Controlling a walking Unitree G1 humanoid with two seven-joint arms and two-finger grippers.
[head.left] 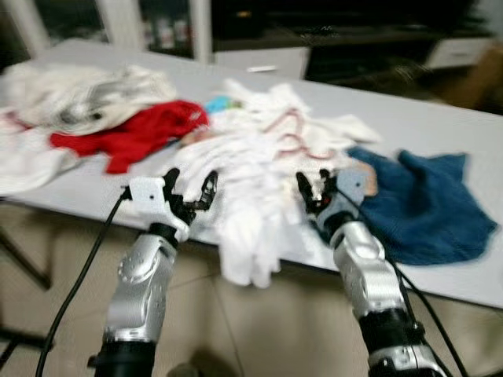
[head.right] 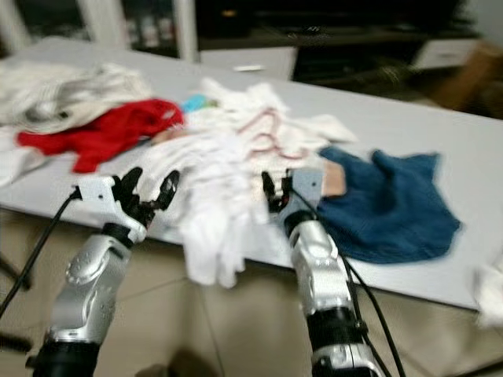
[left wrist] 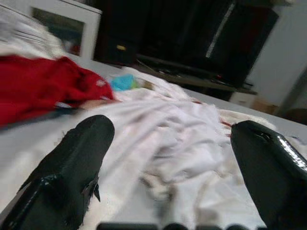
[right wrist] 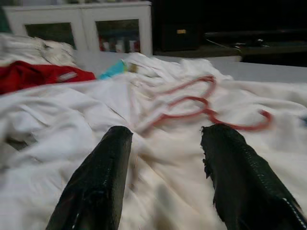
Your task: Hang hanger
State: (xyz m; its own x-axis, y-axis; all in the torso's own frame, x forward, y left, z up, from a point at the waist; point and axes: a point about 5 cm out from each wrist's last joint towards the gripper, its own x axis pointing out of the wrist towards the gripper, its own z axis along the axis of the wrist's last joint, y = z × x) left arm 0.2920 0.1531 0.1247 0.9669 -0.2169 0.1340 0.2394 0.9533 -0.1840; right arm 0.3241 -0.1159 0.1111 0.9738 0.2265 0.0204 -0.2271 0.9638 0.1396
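Note:
A pink-red hanger [right wrist: 192,106] lies on top of a heap of white clothes [head.left: 251,165] in the middle of the grey table [head.left: 424,118]; in the eye view the hanger [head.left: 289,135] shows as thin red curves. My left gripper [head.left: 191,191] is open at the table's near edge, just left of the white heap. My right gripper [head.left: 312,187] is open at the heap's right side, its fingers [right wrist: 100,172] low over the white cloth and pointing at the hanger.
A red garment [head.left: 134,133] and a pale pile [head.left: 78,94] lie at the left of the table. A blue garment [head.left: 424,204] lies at the right. White cloth hangs over the near edge [head.left: 244,251]. White cabinets [right wrist: 76,24] and dark furniture stand behind.

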